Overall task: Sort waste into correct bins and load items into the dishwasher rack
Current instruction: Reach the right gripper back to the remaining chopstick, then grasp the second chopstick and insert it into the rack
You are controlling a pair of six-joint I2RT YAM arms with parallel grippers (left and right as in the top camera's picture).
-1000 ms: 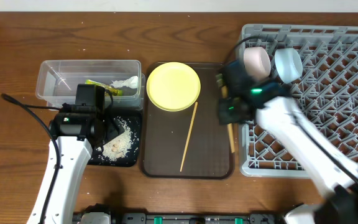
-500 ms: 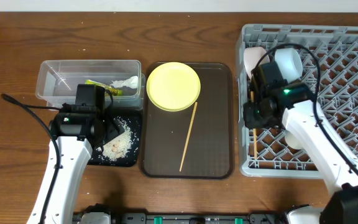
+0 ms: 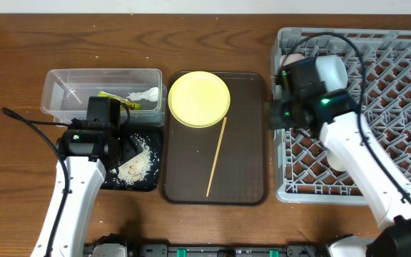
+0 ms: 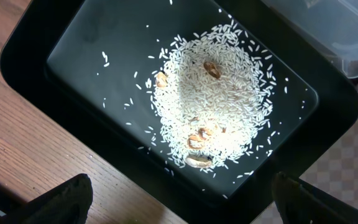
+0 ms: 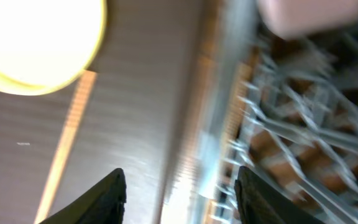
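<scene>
- Left gripper (image 4: 185,199): fingers spread wide, nothing between, over rice (image 4: 216,112) heaped in black tray (image 4: 73,43).
- Right gripper (image 5: 179,196): fingers parted, empty; wrist view badly blurred; above left edge of rack (image 3: 377,43).
- One chopstick (image 3: 216,157) on brown tray (image 3: 248,164), just below plate (image 3: 199,98).
- Pale bowl (image 3: 332,71) in rack, partly hidden by right arm.

Wood table (image 3: 13,57): clear tub (image 3: 57,77), blk tray (image 3: 150,180), brown tray (image 3: 245,157), rack (image 3: 398,64)
</scene>
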